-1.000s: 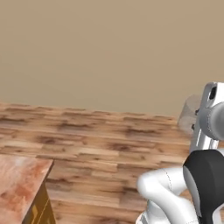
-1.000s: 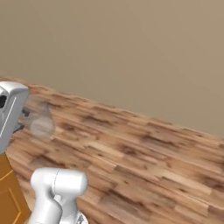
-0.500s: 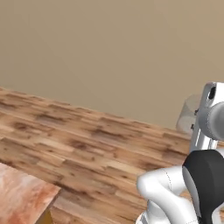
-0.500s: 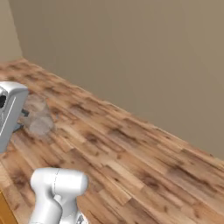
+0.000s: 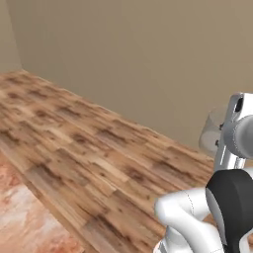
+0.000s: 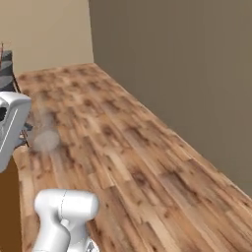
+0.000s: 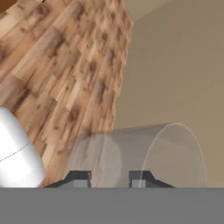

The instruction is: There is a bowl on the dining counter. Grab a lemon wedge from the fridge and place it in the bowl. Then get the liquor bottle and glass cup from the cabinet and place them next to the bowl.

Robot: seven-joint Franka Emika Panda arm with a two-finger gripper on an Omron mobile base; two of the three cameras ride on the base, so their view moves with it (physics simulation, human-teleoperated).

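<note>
The base has turned, swinging the views across wooden floor (image 5: pixel 89 163) and wall (image 5: pixel 148 59).

The arm's white hand (image 6: pixel 11 125) stood at the left edge, its fingers sticking out from its housing toward the cup. Just beside it, on the side toward the wall, hung the glass cup (image 6: pixel 46 133) (clear, so the planks showed through it), held off the wooden floor (image 6: pixel 138 162) that stretched beneath and beyond the hand. Farther off on that same side rose the plain beige wall (image 6: pixel 187 69). Below the hand sat a white arm joint (image 6: pixel 64 216), and a brown cabinet side (image 6: pixel 9 206) lay at the left edge.
</note>
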